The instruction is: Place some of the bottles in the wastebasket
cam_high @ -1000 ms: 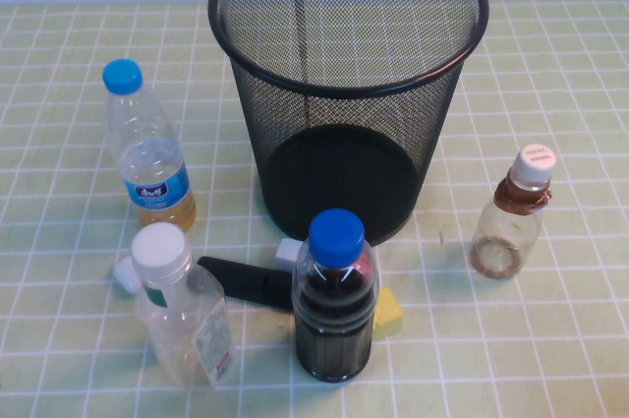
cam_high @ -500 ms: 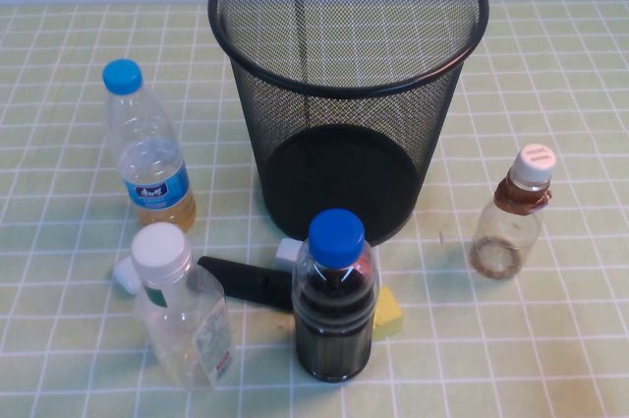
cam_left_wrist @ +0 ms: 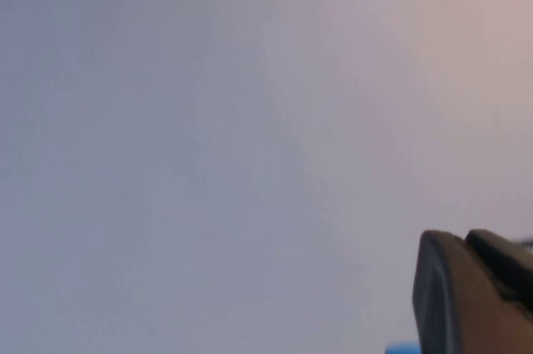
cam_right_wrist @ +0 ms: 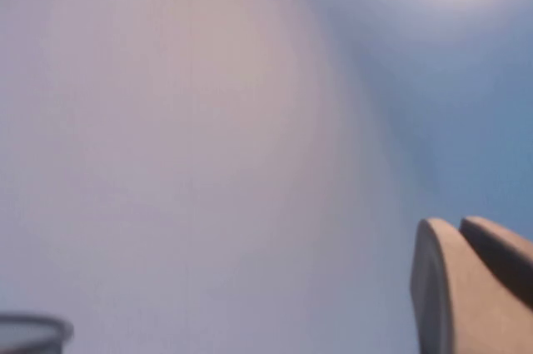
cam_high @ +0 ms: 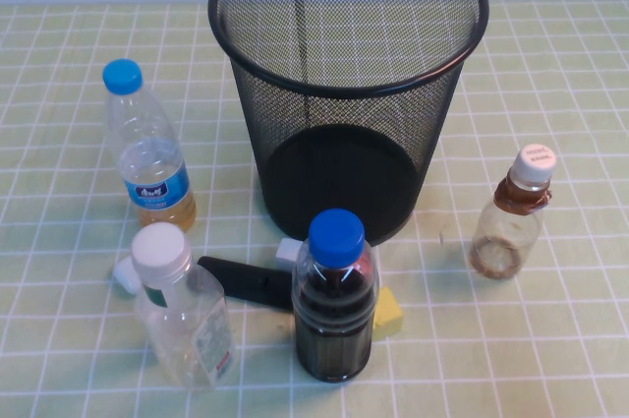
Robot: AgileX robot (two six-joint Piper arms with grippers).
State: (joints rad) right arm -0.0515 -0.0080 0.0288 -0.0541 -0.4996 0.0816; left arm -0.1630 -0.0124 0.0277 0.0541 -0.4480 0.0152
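The black wire-mesh wastebasket point(cam_high: 295, 123) stands upright at the middle back of the table. The small clear bottle with a white cap and brown neck wrap point(cam_high: 511, 216) stands to its right. The larger white-capped bottle with a green-and-red label point(cam_high: 182, 310) stands at the front left. Neither gripper shows in the high view. My left gripper point(cam_left_wrist: 462, 241) and my right gripper point(cam_right_wrist: 458, 225) each show only in their own wrist view. Both have their fingers together, hold nothing and face a blank wall away from the table.
A blue-capped bottle with yellowish liquid point(cam_high: 147, 152) stands left of the basket. A blue-capped dark-filled bottle point(cam_high: 334, 300) stands in front of it. A flat black object point(cam_high: 246, 280), a yellow block point(cam_high: 388, 312) and two small white pieces point(cam_high: 126, 273) lie around the front bottles.
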